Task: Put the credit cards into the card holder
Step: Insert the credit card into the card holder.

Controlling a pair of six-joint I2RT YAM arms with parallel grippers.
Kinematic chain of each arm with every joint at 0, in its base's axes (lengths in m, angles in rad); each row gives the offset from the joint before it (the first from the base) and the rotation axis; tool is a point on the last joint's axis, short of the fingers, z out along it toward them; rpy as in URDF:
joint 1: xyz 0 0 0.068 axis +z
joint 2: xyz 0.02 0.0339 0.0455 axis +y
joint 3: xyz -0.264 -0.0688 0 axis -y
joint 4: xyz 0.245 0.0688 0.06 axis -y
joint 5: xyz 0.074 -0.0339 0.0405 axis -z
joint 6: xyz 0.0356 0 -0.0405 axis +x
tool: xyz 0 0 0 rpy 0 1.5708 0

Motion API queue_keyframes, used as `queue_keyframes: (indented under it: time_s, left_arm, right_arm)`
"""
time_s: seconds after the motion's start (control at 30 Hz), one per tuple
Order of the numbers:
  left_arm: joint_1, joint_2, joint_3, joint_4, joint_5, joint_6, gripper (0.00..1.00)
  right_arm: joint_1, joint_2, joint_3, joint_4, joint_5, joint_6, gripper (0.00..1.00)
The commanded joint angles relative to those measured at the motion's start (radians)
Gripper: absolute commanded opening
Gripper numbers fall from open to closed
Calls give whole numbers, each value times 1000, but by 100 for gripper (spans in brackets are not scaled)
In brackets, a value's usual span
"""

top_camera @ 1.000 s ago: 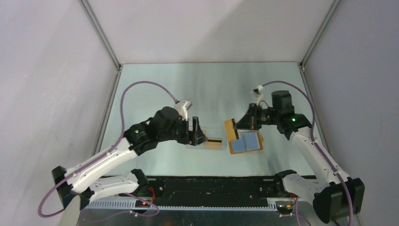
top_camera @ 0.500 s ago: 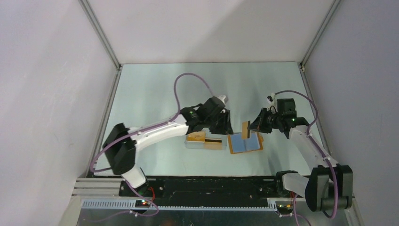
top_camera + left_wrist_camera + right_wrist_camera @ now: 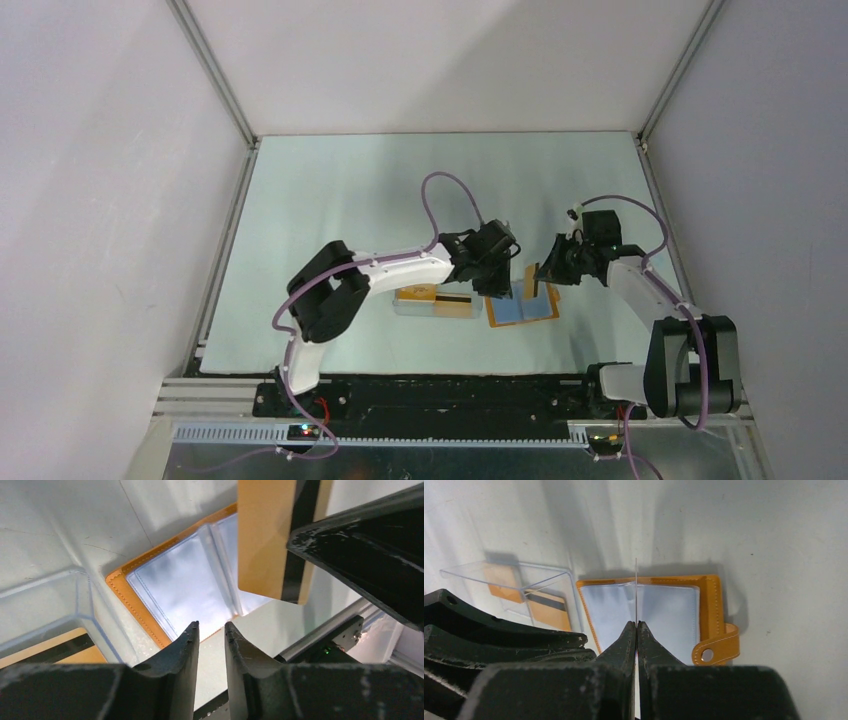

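The card holder lies open on the table, its blue-grey pockets facing up. My right gripper is shut on a credit card, held upright over the holder's middle fold. The card appears edge-on in the right wrist view, and the left wrist view shows its golden face and dark stripe. My left gripper hovers at the holder's left edge. Its jaws stand a narrow gap apart with nothing between them. More credit cards lie in a clear box.
The clear plastic box sits directly left of the card holder, close beside my left gripper. The holder's snap strap sticks out on its right side. The table's dark front rail runs along the near edge.
My left arm swung right from the clear box to the holder's left edge, its jaws narrowing. The right gripper carried the card rightward, from the holder's left edge to above its fold.
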Motion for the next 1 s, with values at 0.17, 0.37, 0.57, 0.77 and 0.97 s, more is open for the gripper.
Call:
queue_keyframes:
  time_s: [0.17, 0.37, 0.57, 0.77, 0.97]
  left_arm:
    - [0, 56, 21, 13, -22, -40, 28]
    - [12, 60, -15, 12, -31, -46, 25]
    - [25, 48, -50, 7, -39, -45, 20]
    - [34, 54, -68, 4, -27, -48, 15]
    - [43, 62, -76, -13, -27, -42, 9]
  right_arm:
    - [-3, 54, -3, 19, 46, -49, 0]
    - [13, 41, -2, 52, -20, -51, 0]
    - [60, 85, -2, 70, -25, -55, 0]
    - [63, 122, -1, 63, 17, -50, 0]
    - [60, 107, -1, 55, 54, -55, 0]
